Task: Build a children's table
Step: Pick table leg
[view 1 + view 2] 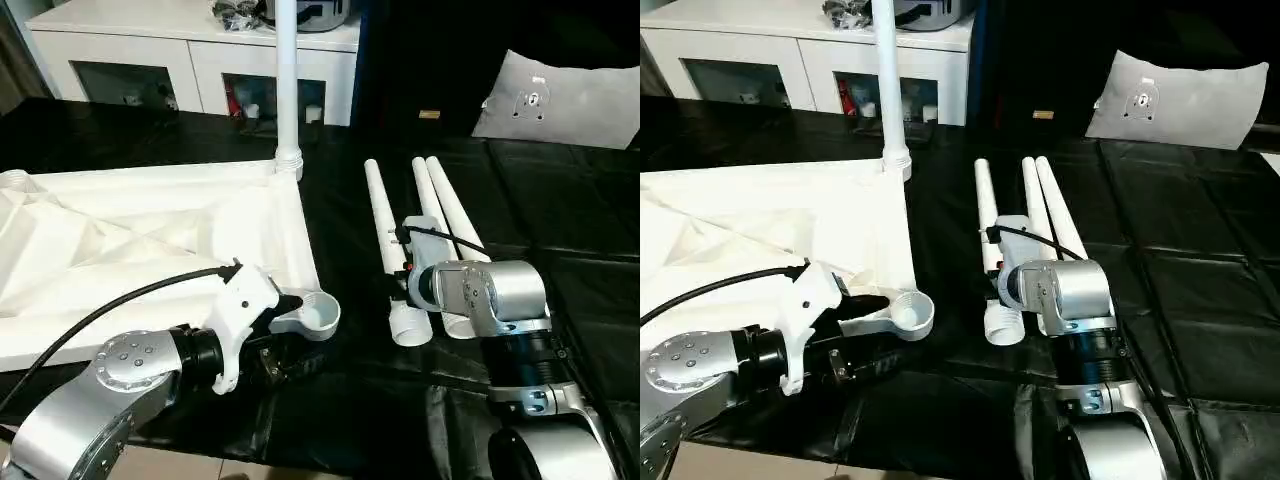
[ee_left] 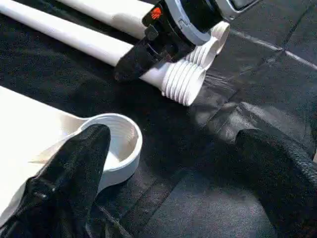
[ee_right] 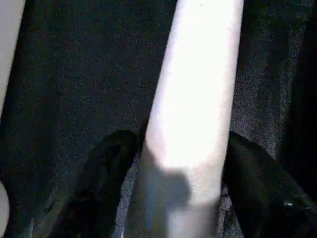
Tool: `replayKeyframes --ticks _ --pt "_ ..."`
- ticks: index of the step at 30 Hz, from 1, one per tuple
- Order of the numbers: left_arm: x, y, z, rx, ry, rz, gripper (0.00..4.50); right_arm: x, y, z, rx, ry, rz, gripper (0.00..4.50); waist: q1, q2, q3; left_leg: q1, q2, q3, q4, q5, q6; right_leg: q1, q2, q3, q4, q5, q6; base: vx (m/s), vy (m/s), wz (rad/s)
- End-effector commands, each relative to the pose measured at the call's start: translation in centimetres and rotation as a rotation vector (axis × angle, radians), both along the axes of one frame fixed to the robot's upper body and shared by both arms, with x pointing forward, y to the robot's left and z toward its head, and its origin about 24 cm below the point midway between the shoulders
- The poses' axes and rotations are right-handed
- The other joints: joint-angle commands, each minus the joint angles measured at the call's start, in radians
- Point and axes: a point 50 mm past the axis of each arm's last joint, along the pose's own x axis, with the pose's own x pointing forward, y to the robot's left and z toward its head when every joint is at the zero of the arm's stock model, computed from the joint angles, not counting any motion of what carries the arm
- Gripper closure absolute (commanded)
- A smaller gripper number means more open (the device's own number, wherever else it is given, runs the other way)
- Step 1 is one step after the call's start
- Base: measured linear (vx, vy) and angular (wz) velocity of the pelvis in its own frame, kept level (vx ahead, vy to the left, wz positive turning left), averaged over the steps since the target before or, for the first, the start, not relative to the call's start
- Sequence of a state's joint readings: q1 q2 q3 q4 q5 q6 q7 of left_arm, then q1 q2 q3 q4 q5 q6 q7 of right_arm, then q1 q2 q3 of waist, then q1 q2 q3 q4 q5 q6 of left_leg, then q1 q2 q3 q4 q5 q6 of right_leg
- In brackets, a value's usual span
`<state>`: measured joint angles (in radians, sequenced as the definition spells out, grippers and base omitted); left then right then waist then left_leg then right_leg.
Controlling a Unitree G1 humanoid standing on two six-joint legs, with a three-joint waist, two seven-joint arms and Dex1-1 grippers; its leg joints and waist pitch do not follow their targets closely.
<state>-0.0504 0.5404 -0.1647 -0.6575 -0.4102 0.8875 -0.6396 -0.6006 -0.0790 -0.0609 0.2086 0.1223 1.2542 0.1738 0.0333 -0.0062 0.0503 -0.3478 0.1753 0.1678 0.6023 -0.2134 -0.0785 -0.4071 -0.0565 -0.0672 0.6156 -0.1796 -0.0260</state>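
The children's table top (image 1: 130, 240) lies upside down on the black mat, ribs up. One leg (image 1: 287, 80) stands upright in its far right corner socket. The near right corner socket (image 1: 318, 315) holds nothing. My left gripper (image 1: 280, 335) is open at that socket, with one finger (image 2: 74, 168) lying over its rim and the other (image 2: 282, 168) out over the mat. Three loose legs lie side by side to the right. My right gripper (image 3: 185, 163) is shut on the leftmost leg (image 1: 382, 235) near its threaded end (image 2: 183, 82), a finger pressed against each side.
A white cabinet (image 1: 190, 60) with glass doors stands behind the mat. A grey cushion (image 1: 560, 100) lies at the back right. The two other loose legs (image 1: 445, 215) lie just right of my right gripper. The mat's front edge meets pale floor (image 1: 200, 465).
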Motion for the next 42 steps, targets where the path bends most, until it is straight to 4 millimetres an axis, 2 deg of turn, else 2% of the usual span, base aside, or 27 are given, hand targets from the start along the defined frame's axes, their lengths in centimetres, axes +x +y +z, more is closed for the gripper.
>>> replayKeyframes --ticks 1,2,5,6,7,8,9,10,11,15,19,20,23,29,30,31,32,33,34,36,38,40,42 --pt "0.2 0.1 0.2 0.029 -0.034 0.014 0.0 0.0 -0.1 -0.2 0.029 0.006 -0.027 1.81 0.001 0.011 -0.057 -0.003 0.033 -0.01 -0.066 -0.107 -0.044 0.054 -0.062 0.055 -0.072 -0.252 -0.109 0.0 0.0 0.0" --pt "0.3 0.1 0.2 0.032 -0.039 0.022 0.0 0.0 0.0 -0.2 0.034 0.003 -0.03 1.91 0.001 0.01 -0.058 -0.003 0.034 -0.011 -0.066 -0.104 -0.044 0.055 -0.062 0.054 -0.071 -0.247 -0.111 0.0 0.0 0.0" --pt "0.7 0.3 0.3 0.031 -0.069 0.062 0.0 0.1 0.1 0.1 0.076 -0.022 -0.048 2.13 0.0 0.018 -0.058 -0.002 0.034 -0.012 -0.066 -0.114 -0.048 0.055 -0.062 0.054 -0.072 -0.245 -0.116 0.0 0.0 0.0" --pt "0.9 0.3 0.4 0.028 -0.085 0.082 0.0 0.1 0.1 0.3 0.107 -0.041 -0.058 2.13 0.0 0.017 -0.058 -0.002 0.034 -0.012 -0.066 -0.117 -0.048 0.055 -0.062 0.054 -0.073 -0.243 -0.116 0.0 0.0 0.0" --pt "1.1 0.4 0.5 0.025 -0.095 0.095 0.0 0.1 0.1 0.5 0.128 -0.053 -0.064 2.33 0.001 0.019 -0.059 -0.001 0.034 -0.013 -0.066 -0.119 -0.048 0.057 -0.062 0.053 -0.072 -0.236 -0.117 0.0 0.0 0.0" --pt "1.5 0.5 0.6 0.022 -0.106 0.124 0.0 0.2 0.1 0.8 0.164 -0.095 -0.071 2.33 0.001 0.022 -0.059 -0.001 0.034 -0.012 -0.066 -0.121 -0.047 0.057 -0.062 0.053 -0.072 -0.233 -0.118 0.0 0.0 0.0" --pt "1.8 0.6 0.7 0.02 -0.112 0.144 0.0 0.3 0.1 1.0 0.187 -0.125 -0.077 2.4 0.0 0.02 -0.059 0.0 0.033 -0.011 -0.065 -0.125 -0.046 0.055 -0.061 0.054 -0.074 -0.237 -0.116 0.0 0.0 0.0" --pt "2.1 0.6 0.8 0.011 -0.124 0.161 0.0 0.3 0.0 1.2 0.211 -0.172 -0.075 2.46 0.002 0.025 -0.059 0.001 0.033 -0.011 -0.065 -0.128 -0.046 0.055 -0.061 0.053 -0.075 -0.24 -0.116 0.0 0.0 0.0" --pt "2.3 0.7 1.0 0.003 -0.133 0.172 0.0 0.4 -0.1 1.5 0.227 -0.205 -0.072 2.54 0.003 0.021 -0.06 0.0 0.034 -0.011 -0.065 -0.128 -0.041 0.056 -0.063 0.053 -0.076 -0.239 -0.112 0.0 0.0 0.0" --pt "3.8 1.1 1.7 -0.052 -0.18 0.26 0.0 0.3 -0.8 2.7 0.436 -0.298 -0.107 2.64 0.002 0.021 -0.062 -0.002 0.033 -0.013 -0.064 -0.11 -0.023 0.061 -0.062 0.052 -0.074 -0.224 -0.12 0.0 0.0 0.0" --pt "4.2 1.1 1.6 -0.045 -0.183 0.269 0.0 -0.2 -1.3 2.8 0.462 -0.321 -0.077 2.66 0.002 0.02 -0.062 -0.002 0.032 -0.011 -0.063 -0.101 -0.014 0.06 -0.061 0.051 -0.075 -0.218 -0.126 0.0 0.0 0.0" --pt "4.1 1.0 1.6 -0.044 -0.181 0.255 0.0 -0.3 -1.2 2.8 0.482 -0.329 -0.065 2.66 0.002 0.016 -0.062 -0.006 0.033 -0.012 -0.063 -0.095 -0.009 0.063 -0.062 0.051 -0.075 -0.218 -0.127 0.0 0.0 0.0" --pt "3.9 0.7 1.9 -0.074 -0.184 0.244 0.0 -0.4 -0.9 4.0 0.56 -0.404 -0.018 2.66 0.003 0.016 -0.062 -0.007 0.034 -0.012 -0.062 -0.09 0.002 0.062 -0.065 0.051 -0.075 -0.227 -0.134 0.0 0.0 0.0" --pt "5.3 0.0 3.8 -0.289 -0.181 0.295 0.0 -1.2 -1.4 6.6 0.766 -0.574 0.047 2.66 0.01 0.016 -0.059 -0.001 0.032 -0.008 -0.061 -0.121 0.014 0.055 -0.062 0.051 -0.087 -0.295 -0.124 0.0 0.0 0.0" --pt "5.7 -0.2 4.3 -0.341 -0.176 0.302 0.0 -1.6 -1.5 7.0 0.811 -0.6 0.066 2.66 0.012 0.013 -0.06 -0.005 0.033 -0.011 -0.063 -0.115 0.016 0.06 -0.063 0.049 -0.086 -0.291 -0.12 0.0 0.0 0.0" --pt "5.9 -0.4 4.8 -0.39 -0.171 0.303 0.0 -1.9 -1.6 7.3 0.853 -0.62 0.082 2.66 0.011 0.015 -0.059 -0.006 0.033 -0.011 -0.062 -0.115 0.019 0.06 -0.064 0.049 -0.087 -0.291 -0.12 0.0 0.0 0.0" --pt "6.1 -0.6 5.2 -0.441 -0.167 0.298 0.0 -2.2 -1.6 7.4 0.891 -0.633 0.096 2.66 0.014 0.015 -0.06 -0.003 0.035 -0.011 -0.062 -0.113 0.021 0.058 -0.064 0.048 -0.088 -0.291 -0.117 0.0 0.0 0.0" --pt "6.2 -0.9 5.8 -0.504 -0.158 0.289 0.0 -2.5 -1.7 7.6 0.918 -0.647 0.113 2.66 0.015 0.018 -0.06 -0.007 0.032 -0.012 -0.062 -0.107 0.023 0.062 -0.065 0.047 -0.089 -0.29 -0.117 0.0 0.0 0.0" --pt "6.4 -1.1 6.3 -0.561 -0.145 0.282 0.0 -2.8 -1.7 7.6 0.945 -0.654 0.125 2.66 0.019 0.018 -0.062 -0.004 0.032 -0.01 -0.059 -0.104 0.023 0.059 -0.065 0.048 -0.09 -0.288 -0.119 0.0 0.0 0.0" --pt "6.4 -1.2 6.6 -0.595 -0.136 0.278 0.0 -3.0 -1.7 7.6 0.96 -0.658 0.133 2.66 0.02 0.015 -0.063 -0.01 0.033 -0.012 -0.06 -0.086 0.026 0.063 -0.064 0.046 -0.089 -0.272 -0.123 0.0 0.0 0.0" --pt "6.6 -2.0 7.9 -0.753 -0.089 0.249 0.0 -3.7 -1.5 7.9 1.004 -0.673 0.18 2.66 0.023 0.012 -0.064 -0.012 0.03 -0.011 -0.057 -0.081 0.026 0.064 -0.065 0.044 -0.091 -0.274 -0.127 0.0 0.0 0.0" --pt "7.0 -3.0 8.5 -0.841 -0.039 0.227 0.0 -4.6 -0.9 8.3 1.052 -0.684 0.239 2.66 0.026 0.016 -0.063 -0.013 0.029 -0.01 -0.056 -0.086 0.033 0.064 -0.065 0.043 -0.095 -0.292 -0.122 0.0 0.0 0.0" --pt "7.1 -3.5 8.7 -0.87 -0.017 0.218 0.0 -4.9 -0.6 8.4 1.068 -0.686 0.267 2.66 0.028 0.012 -0.061 -0.014 0.029 -0.013 -0.06 -0.091 0.041 0.065 -0.063 0.04 -0.101 -0.334 -0.094 0.0 0.0 0.0"
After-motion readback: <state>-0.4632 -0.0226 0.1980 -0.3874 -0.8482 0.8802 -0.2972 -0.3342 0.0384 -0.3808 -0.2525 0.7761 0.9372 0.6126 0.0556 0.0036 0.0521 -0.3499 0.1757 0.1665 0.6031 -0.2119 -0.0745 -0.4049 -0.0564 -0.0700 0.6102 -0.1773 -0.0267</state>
